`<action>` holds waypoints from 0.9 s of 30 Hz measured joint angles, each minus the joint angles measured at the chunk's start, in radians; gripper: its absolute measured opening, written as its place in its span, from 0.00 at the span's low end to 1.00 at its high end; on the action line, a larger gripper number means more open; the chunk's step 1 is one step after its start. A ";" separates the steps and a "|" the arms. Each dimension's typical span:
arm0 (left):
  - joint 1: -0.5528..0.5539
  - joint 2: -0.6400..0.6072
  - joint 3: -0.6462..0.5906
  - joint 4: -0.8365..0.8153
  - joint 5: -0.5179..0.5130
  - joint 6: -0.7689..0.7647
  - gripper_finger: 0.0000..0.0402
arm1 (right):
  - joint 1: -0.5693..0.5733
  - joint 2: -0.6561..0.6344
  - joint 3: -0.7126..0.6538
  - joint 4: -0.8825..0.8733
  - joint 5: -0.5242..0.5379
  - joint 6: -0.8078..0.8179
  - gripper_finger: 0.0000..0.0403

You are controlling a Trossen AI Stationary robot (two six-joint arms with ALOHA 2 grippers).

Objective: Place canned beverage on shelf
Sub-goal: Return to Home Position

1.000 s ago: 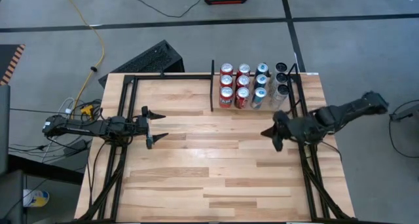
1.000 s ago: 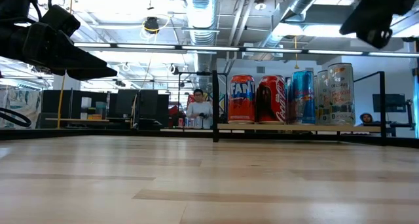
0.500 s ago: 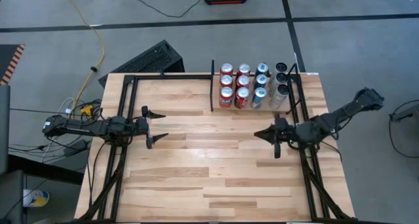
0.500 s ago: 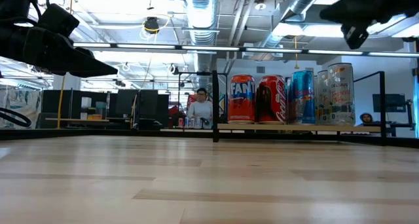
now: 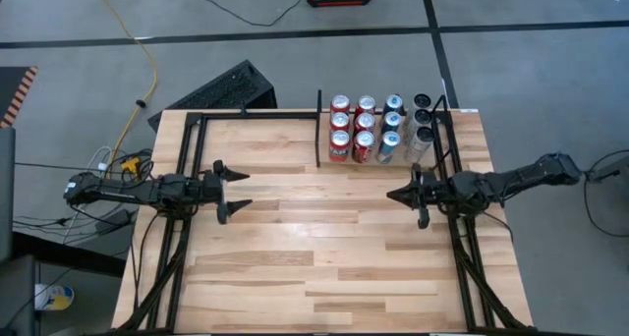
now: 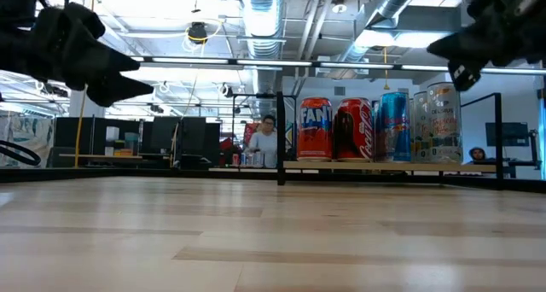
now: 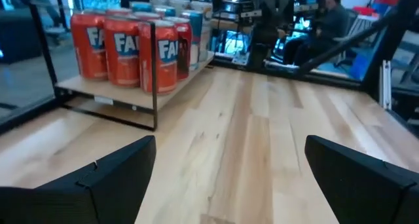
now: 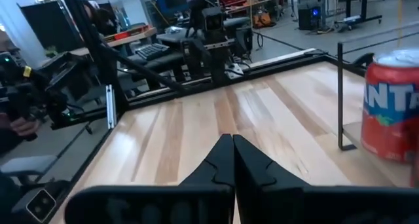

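Observation:
Several beverage cans (image 5: 378,130) stand upright in rows on the shelf (image 6: 384,166) at the table's far right. A thin black divider bar (image 5: 318,130) bounds the shelf on its left. Orange and red cans (image 6: 334,129) stand in the front row, with blue and pale ones beside them. My right gripper (image 5: 393,193) hangs shut and empty over the table, just in front of the shelf; its wrist view shows an orange can (image 8: 393,106). My left gripper (image 5: 239,187) stands open and empty at the table's left; the cans (image 7: 131,44) show far ahead of it.
A black tube frame (image 5: 454,169) runs along the table's left, far and right sides. The bare wooden tabletop (image 5: 314,248) lies between the two arms. Beyond the table a person (image 6: 267,143) sits in the room.
My right gripper has shifted slightly over the table in front of the shelf, tipping level and rolling at the wrist while staying shut. My left gripper has rolled a little in place and stays open. The cans have not moved.

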 joint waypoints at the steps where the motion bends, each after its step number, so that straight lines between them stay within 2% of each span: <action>1: 0.000 0.000 0.000 -0.002 -0.002 -0.020 0.94 | -0.001 -0.022 -0.016 -0.009 0.003 -0.001 0.05; 4: 0.000 0.000 0.000 -0.018 -0.057 -0.134 0.94 | -0.008 -0.085 -0.065 -0.014 0.023 -0.001 0.05; 9: 0.000 0.000 0.000 -0.057 -0.074 -0.154 0.94 | -0.020 -0.155 -0.122 -0.016 0.029 -0.002 0.05; 14: 0.001 -0.003 0.000 -0.054 -0.205 -0.121 0.94 | -0.020 -0.183 -0.148 -0.051 0.056 -0.008 0.05; 27: 0.000 -0.005 0.000 0.005 -0.185 -0.022 0.94 | -0.021 -0.179 -0.149 -0.079 0.057 -0.188 0.06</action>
